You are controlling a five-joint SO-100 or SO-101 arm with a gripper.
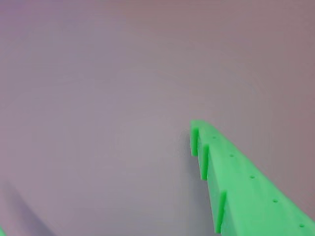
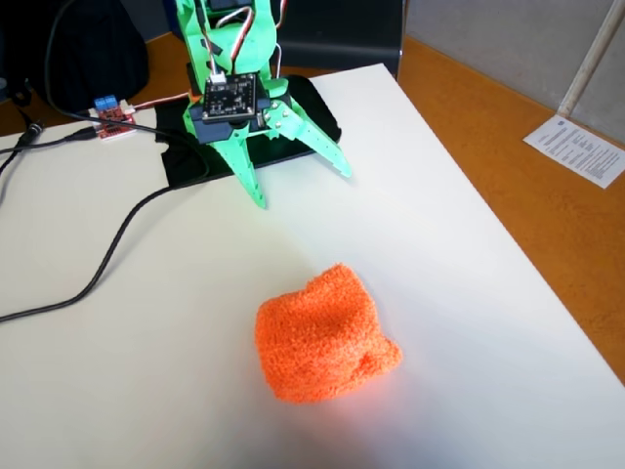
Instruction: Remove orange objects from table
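Orange sponge clump (image 2: 323, 337) sits untouched on the white table (image 2: 469, 293) in the fixed view, well apart from the wide-spread green gripper (image 2: 301, 188), which must approach and descend.

In the fixed view, we see the sponge clump (image 2: 322, 335) on the table (image 2: 469, 274), well below our gripper (image 2: 301, 186), slightly right.
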